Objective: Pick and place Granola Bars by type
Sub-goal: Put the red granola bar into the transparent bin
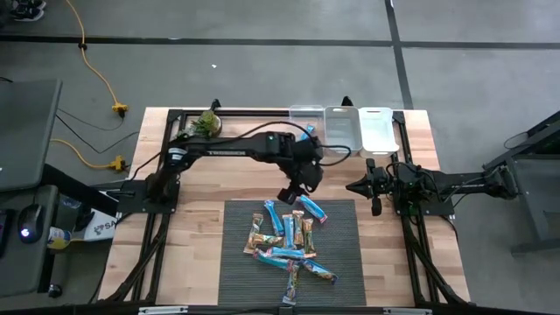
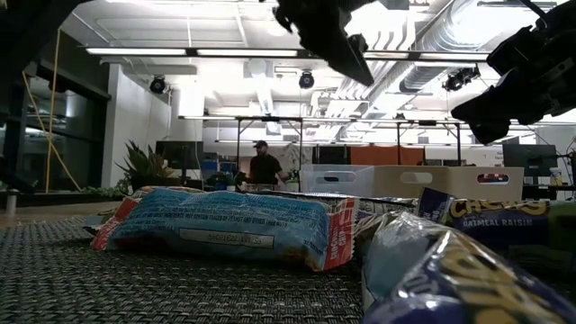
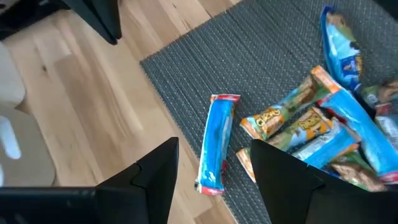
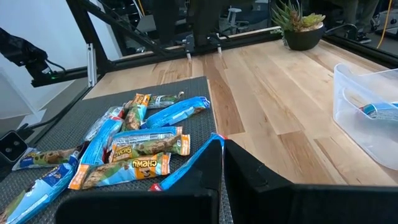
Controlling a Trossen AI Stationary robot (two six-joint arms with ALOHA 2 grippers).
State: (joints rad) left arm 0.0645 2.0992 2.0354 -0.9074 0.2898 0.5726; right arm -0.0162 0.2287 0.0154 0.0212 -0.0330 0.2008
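Several granola bars [image 1: 289, 245], blue, orange and green, lie in a loose pile on a dark mat. One blue bar with red ends [image 3: 214, 146] lies apart at the mat's far edge [image 1: 311, 208]. My left gripper [image 3: 211, 180] hangs open above this bar and touches nothing; the high view shows it over the mat's far edge [image 1: 290, 194]. My right gripper [image 4: 222, 177] is shut and waits off the mat's far right corner [image 1: 357, 186]. Another blue bar [image 4: 379, 111] lies inside a clear bin [image 4: 367, 124].
Two clear bins [image 1: 341, 129] and a white one stand in a row at the table's far edge, right of centre. A potted plant [image 1: 207, 122] sits at the far left. Bare wood lies between the mat [image 1: 236, 219] and the bins. A person [image 2: 264, 166] stands in the room behind.
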